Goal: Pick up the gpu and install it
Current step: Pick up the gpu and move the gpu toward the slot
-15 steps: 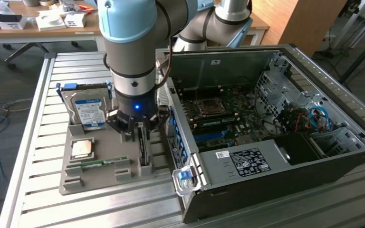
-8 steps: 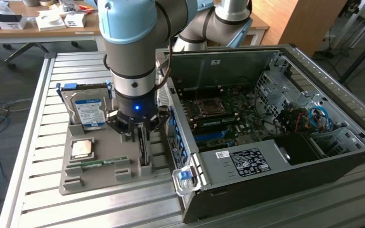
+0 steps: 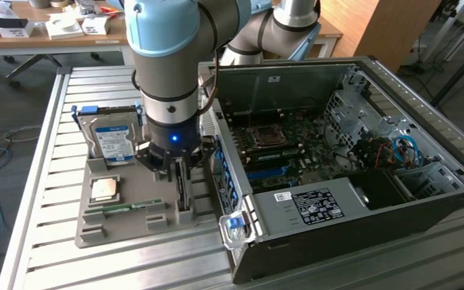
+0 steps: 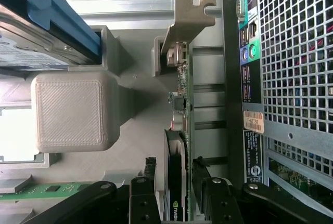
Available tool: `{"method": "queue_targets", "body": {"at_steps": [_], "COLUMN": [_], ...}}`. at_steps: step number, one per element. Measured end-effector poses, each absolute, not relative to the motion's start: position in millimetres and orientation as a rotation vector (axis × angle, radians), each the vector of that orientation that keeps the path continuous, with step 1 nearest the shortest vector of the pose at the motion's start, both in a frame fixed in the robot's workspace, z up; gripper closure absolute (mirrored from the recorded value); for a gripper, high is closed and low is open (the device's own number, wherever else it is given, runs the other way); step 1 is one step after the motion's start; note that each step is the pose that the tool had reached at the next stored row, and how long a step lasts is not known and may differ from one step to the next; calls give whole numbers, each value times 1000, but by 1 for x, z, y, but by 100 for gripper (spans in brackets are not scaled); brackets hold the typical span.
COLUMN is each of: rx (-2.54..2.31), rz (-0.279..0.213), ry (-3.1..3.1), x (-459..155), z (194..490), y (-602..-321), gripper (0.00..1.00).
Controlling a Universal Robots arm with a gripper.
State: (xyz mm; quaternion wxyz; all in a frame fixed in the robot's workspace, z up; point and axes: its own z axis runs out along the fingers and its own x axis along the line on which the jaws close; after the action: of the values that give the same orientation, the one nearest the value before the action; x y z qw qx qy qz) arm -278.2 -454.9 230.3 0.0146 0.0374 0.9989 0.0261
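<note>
The gpu (image 3: 182,188) is a thin dark card that stands on edge in a slot of the grey holder (image 3: 127,232), close to the open computer case (image 3: 341,199). My gripper (image 3: 179,172) is lowered over the card's top edge. In the wrist view the gpu (image 4: 179,104) runs between the two black fingers (image 4: 150,174), one on each side of it with a small gap. The gripper (image 4: 174,167) is open and straddles the card without pinching it.
On the same holder are a blue-labelled hard drive (image 3: 115,140), a square processor (image 3: 104,189) and a green memory stick (image 3: 127,207). The case's motherboard (image 3: 280,145) lies exposed with blue slots. The case's rear panel (image 4: 291,52) is right beside the card.
</note>
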Motion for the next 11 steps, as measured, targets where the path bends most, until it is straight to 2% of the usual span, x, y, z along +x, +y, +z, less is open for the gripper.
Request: {"method": "queue_targets", "body": {"at_steps": [11], "rx": [116], "rz": [81], "ry": [3109], "x": [-278], "z": [230], "y": [-455], "gripper": [58]}}
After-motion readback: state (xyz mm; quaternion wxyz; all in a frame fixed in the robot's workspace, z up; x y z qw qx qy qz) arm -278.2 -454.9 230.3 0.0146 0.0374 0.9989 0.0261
